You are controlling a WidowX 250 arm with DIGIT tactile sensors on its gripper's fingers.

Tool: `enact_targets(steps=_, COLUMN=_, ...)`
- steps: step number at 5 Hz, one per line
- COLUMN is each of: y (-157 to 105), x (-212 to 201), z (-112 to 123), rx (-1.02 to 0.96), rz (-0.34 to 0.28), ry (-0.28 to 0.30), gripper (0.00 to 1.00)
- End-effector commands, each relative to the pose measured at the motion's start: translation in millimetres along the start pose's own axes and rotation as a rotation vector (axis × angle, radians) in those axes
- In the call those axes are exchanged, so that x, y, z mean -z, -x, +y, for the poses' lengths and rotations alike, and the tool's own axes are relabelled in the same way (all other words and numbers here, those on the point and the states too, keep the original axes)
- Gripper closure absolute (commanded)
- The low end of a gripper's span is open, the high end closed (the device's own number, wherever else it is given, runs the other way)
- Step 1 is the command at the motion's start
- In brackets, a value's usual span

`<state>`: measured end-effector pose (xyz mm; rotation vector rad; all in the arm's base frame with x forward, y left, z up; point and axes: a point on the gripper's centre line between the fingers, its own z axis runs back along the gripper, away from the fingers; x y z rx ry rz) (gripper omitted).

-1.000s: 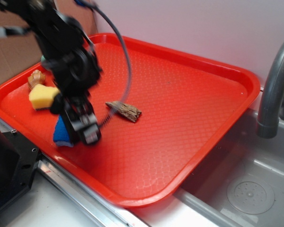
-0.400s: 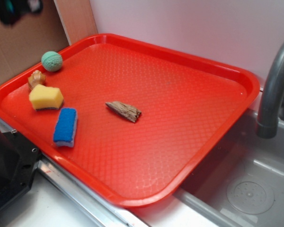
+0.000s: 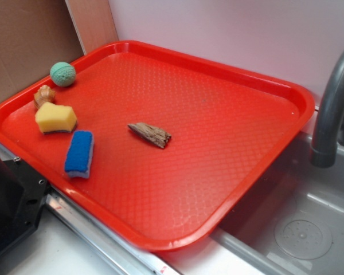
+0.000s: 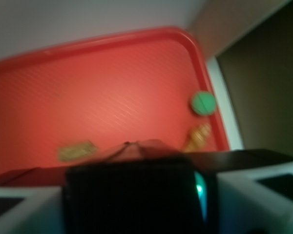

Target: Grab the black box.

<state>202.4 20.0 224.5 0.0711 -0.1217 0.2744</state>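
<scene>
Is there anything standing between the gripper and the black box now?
Nothing visible does. In the blurred wrist view the black box sits right between the fingers of the gripper, apparently held, above the red tray. The exterior view shows neither.

No readable text, label, brand, number or sign shows in either view.

You see a red plastic tray [image 3: 229, 91] with a fine bumpy texture and a slightly glossy rim. On it the blue sponge [image 3: 79, 153] and the yellow sponge [image 3: 55, 117] look soft, porous and matt. The green ball [image 3: 63, 74] has a knitted look. The brown piece [image 3: 151, 134] seems rough wood. The sink [image 3: 309, 229] is smooth and looks like plastic, the faucet [image 3: 332, 109] smooth grey. In the wrist view, the black box [image 4: 132, 200] looks matt.
</scene>
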Motion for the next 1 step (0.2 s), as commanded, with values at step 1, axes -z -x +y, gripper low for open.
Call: enact_targets(steps=1, y=12.7, x=2.9, z=-7.7, rx=-0.013, rz=-0.084, ry=0.031, gripper=1.0)
